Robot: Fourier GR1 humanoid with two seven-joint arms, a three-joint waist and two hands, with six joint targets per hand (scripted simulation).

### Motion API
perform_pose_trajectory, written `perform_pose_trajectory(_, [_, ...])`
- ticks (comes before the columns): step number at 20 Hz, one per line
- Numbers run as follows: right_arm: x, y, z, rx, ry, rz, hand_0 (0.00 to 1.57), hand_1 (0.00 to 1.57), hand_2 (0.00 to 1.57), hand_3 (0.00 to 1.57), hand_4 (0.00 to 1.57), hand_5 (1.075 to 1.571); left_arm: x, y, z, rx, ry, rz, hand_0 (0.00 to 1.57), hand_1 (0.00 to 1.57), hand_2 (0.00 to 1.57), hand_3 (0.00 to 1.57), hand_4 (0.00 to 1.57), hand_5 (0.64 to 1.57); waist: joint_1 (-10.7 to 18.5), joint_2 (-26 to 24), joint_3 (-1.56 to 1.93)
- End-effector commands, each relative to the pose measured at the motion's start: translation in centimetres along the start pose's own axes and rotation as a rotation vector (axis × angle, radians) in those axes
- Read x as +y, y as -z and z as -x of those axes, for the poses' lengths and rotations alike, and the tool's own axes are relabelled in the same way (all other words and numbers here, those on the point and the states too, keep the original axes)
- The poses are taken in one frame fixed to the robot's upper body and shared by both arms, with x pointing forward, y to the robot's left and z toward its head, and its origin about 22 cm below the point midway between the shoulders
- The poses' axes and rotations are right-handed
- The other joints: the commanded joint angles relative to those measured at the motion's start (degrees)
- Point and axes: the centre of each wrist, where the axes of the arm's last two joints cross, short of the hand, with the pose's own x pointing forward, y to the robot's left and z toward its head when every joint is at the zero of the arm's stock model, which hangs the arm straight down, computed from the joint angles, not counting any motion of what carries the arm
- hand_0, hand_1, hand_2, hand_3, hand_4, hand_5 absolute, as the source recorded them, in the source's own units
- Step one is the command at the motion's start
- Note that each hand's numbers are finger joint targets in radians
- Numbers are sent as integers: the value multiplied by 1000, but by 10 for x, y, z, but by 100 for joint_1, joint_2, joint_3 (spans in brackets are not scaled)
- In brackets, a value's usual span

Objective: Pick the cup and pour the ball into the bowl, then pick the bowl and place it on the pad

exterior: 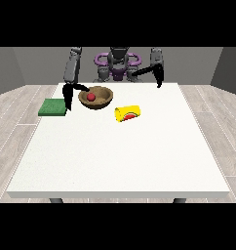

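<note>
One round brown wooden bowl (96, 97) holding a small red ball (91, 97) sits upper left on the smooth white tabletop (120, 151), between a flat green square pad (52, 107) and a toppled yellow cup (127, 113). The hand at the view's left (69, 95) touches the bowl's rim, the hand at the view's right (159, 78) hangs apart; I cannot tell either's fingers. Pale plank floor (12, 122) surrounds.

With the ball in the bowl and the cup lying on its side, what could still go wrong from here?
1. The red ball sits loose in the wooden bowl; tilting the bowl during the lift may roll it out.
2. The hand at the view's left is at the bowl's rim, between the bowl and the green pad, and might push the bowl away from the pad.
3. The tipped yellow cup could roll if bumped.
</note>
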Motion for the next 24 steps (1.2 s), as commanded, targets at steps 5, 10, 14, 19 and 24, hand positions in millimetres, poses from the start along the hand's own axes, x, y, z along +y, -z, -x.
perform_pose_trajectory(5, [65, 30, -3, 115, 61, -17, 0, 0, 0, 0, 374, 1551, 2, -22, 30, 74, 3, -20, 0, 0, 0, 0, 0, 1563, -76, -191, 264])
perform_pose_trajectory(10, [69, 9, 28, 203, 59, 27, 0, 0, 0, 0, 375, 1550, 36, -26, 29, 73, -8, 16, 0, 0, 0, 0, 0, 1566, 112, -287, 267])
perform_pose_trajectory(14, [35, -16, 41, 340, -153, 111, 1571, 1571, 1571, 1571, 1045, 1553, 31, -9, 11, 25, -22, 26, 0, 0, 0, 0, 0, 1568, 285, -14, 264])
perform_pose_trajectory(19, [37, 19, 7, 341, -225, 113, 1571, 1571, 1571, 1571, 1029, 1550, 51, -21, 33, 78, -20, -34, 0, 0, 0, 0, 0, 1570, 49, -249, 259])
perform_pose_trajectory(24, [79, 27, 1, 403, -261, 55, 1571, 1571, 1571, 1571, 1020, 1552, 83, -45, 68, 199, -10, -109, 0, 0, 0, 0, 0, 1570, -573, -828, 262])
